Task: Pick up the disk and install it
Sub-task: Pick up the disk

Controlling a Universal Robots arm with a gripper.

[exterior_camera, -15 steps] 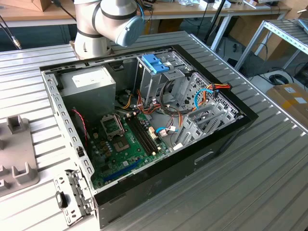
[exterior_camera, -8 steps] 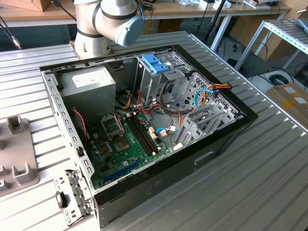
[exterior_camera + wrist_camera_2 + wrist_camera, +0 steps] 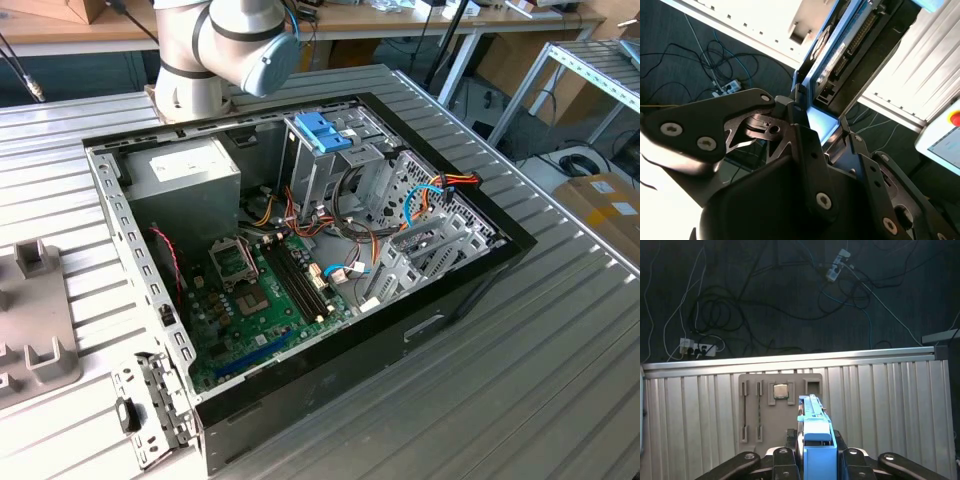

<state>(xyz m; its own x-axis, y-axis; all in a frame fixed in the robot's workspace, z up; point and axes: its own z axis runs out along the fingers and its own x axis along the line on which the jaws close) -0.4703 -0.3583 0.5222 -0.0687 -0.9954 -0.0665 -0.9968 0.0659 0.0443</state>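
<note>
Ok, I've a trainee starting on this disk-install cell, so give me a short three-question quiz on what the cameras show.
1. True or false: the disk lies loose on the ribbed table.
2. The carrier framing the disk is: A) red B) blue C) green.
3. In the first wrist view, what lies on the table beyond the disk?
Key: 1 false, the fingers are shut on it and hold it on edge above the table. 2 B. 3 a grey tray with a square processor chip in it.
</note>
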